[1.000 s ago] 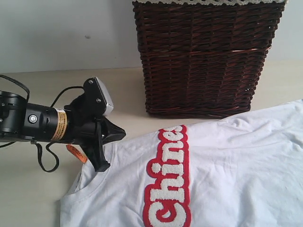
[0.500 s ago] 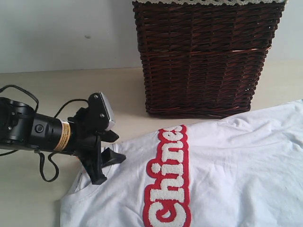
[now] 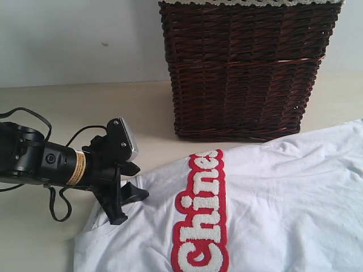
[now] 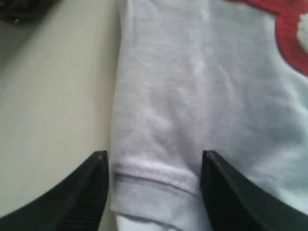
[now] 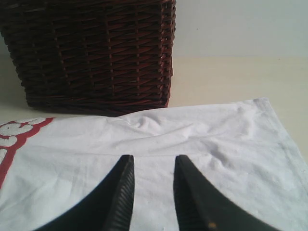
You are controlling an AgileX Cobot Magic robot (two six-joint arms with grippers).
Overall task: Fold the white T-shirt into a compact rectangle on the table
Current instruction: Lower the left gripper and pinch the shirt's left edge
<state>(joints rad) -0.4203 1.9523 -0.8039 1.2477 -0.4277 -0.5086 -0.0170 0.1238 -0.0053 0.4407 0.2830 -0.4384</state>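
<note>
The white T-shirt (image 3: 272,192) lies spread on the cream table (image 3: 57,107), its red patch (image 3: 203,215) with fuzzy white letters facing up. My left gripper (image 3: 130,205) is open at the shirt's left edge, near the collar. In the left wrist view this gripper (image 4: 153,158) straddles a stitched hem of the shirt (image 4: 159,175), one finger over bare table (image 4: 48,106). My right gripper (image 5: 154,161) is open with a narrow gap, well above the flat white cloth (image 5: 202,134); it is outside the exterior view. The orange neck tag is hidden.
A dark brown wicker basket (image 3: 244,68) stands on the table just behind the shirt, and fills the far side of the right wrist view (image 5: 91,53). A pale wall rises behind the table. The left arm's black cable (image 3: 57,204) loops over the table.
My left gripper has come down and back a little along the shirt's left edge, its fingers now straddling the hem. The orange neck tag, visible a second ago, is now covered.
</note>
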